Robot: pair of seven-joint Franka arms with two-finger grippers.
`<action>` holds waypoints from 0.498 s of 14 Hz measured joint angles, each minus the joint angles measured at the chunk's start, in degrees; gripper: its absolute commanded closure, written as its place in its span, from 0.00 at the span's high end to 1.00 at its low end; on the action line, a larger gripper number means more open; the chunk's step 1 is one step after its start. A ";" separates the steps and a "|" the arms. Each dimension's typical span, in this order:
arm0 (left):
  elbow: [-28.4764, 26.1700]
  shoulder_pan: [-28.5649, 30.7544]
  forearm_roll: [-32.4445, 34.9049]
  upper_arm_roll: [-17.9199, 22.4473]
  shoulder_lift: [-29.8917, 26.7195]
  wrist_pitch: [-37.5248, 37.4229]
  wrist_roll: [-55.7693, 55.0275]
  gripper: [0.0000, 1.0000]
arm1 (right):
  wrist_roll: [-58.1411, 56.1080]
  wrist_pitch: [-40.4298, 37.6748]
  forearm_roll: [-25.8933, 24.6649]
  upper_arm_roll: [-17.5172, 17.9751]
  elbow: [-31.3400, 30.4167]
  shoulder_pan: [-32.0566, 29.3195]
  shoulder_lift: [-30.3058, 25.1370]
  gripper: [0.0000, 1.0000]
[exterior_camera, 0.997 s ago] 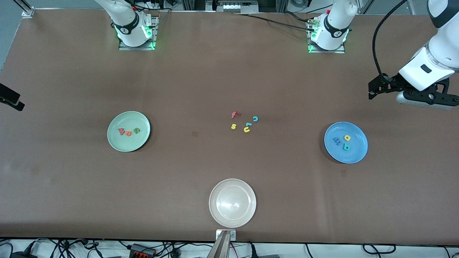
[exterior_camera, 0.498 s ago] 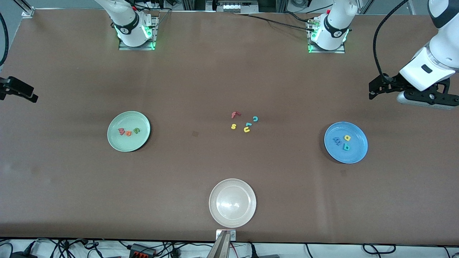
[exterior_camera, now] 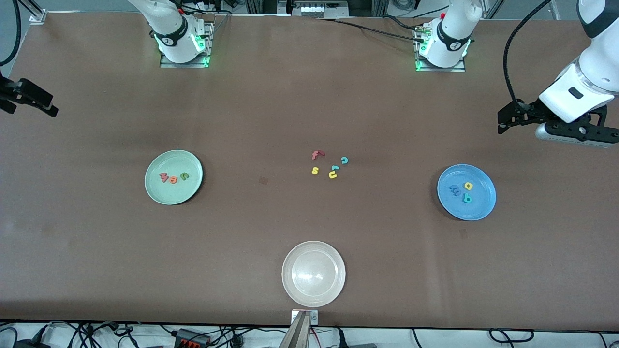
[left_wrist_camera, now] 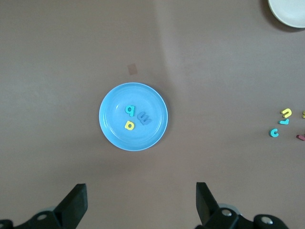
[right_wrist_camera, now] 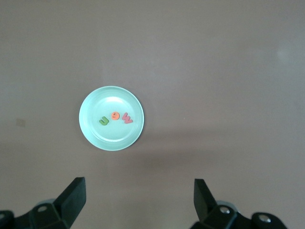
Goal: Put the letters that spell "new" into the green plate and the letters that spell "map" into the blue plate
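The green plate (exterior_camera: 173, 177) toward the right arm's end of the tabletop (exterior_camera: 309, 96) holds the dark green "n" (exterior_camera: 184, 176), orange "e" (exterior_camera: 173, 180) and pinkish-red "w" (exterior_camera: 164, 177). The blue plate (exterior_camera: 466, 192) toward the left arm's end holds the blue "m" (exterior_camera: 454, 190), yellow "a" (exterior_camera: 468, 185) and teal "p" (exterior_camera: 466, 198). Both the left pincer (left_wrist_camera: 138, 202) and right pincer (right_wrist_camera: 138, 200) hang in the air, spread wide and holding nothing.

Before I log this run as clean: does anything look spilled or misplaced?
Nothing stands out. The n, e, w lie in the green plate, m, a, p in the blue plate; leftover letters sit mid-table.
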 measured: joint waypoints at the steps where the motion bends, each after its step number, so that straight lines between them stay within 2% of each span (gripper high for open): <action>1: 0.00 0.00 0.00 0.00 0.00 -0.30 0.00 1.00 | 0.00 0.02 0.00 0.00 -0.59 0.00 -0.52 1.00; 7: 0.29 0.01 0.00 0.00 -0.01 -1.66 0.00 1.00 | 0.05 0.40 -0.01 0.00 -0.96 -0.02 -0.62 1.00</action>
